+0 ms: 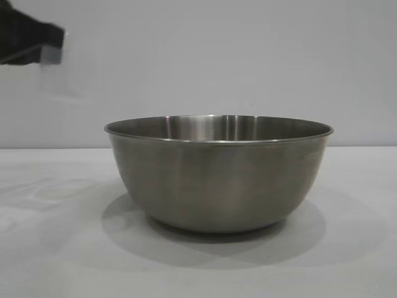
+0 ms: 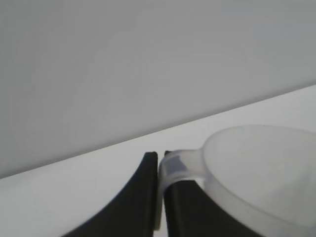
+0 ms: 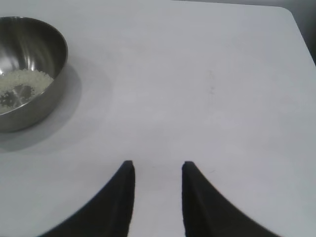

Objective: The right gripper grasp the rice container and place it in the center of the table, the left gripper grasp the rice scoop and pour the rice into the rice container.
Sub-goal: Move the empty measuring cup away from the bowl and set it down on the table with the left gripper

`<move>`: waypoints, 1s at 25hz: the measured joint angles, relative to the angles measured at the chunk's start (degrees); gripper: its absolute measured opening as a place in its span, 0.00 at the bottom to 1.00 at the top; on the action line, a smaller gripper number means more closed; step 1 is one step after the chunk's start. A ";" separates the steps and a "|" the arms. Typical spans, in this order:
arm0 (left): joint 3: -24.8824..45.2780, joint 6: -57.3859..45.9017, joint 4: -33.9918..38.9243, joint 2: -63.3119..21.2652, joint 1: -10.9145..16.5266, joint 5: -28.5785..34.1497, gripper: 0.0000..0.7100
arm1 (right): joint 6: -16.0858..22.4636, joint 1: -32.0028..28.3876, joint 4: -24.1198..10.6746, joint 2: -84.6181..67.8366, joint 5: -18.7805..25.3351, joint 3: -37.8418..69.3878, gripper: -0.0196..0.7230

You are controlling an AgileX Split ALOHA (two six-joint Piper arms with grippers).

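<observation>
Left gripper [image 2: 159,197] clamped on the side handle of the rice scoop [image 2: 261,173], jaws pinched tight against the thin translucent tab; handle grip keeps the cup's mouth free for tipping. Scoop body looks clear in the left wrist view, no grains visible in it, so the pour reads as done. In the exterior view this gripper shows only as a dark blurred shape at the upper left corner, well apart from the bowl and above rim height, probably clear of it so the emptied cup doesn't knock the metal. Rice container [image 1: 218,177], a stainless-steel mixing bowl, sits upright on the white table [image 1: 56,261], about mid-table in the exterior view and well in from the far right corner seen from the right wrist. Rice [image 3: 22,81] lies as a small white heap on the bowl's floor. Right gripper [image 3: 157,173] hangs over bare tabletop, well apart from the bowl, jaws part-open with nothing between them; likely parked aside after setting the bowl, leaving room for the pouring arm.
</observation>
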 joint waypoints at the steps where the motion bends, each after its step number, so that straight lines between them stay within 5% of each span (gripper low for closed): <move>1: 0.22 0.27 -0.71 1.23 0.00 -0.66 0.00 | 0.00 0.00 0.00 0.00 0.00 0.00 0.34; 16: 0.63 0.97 -3.71 15.17 0.02 -1.41 0.00 | 0.00 0.00 0.00 0.00 0.00 0.00 0.34; 20: 2.98 0.97 -3.71 15.17 0.02 -1.54 0.19 | 0.00 0.00 0.00 0.00 0.00 0.00 0.34; 25: 6.55 0.97 -3.71 12.89 0.02 -1.54 0.20 | 0.00 0.00 0.00 0.00 0.00 0.00 0.34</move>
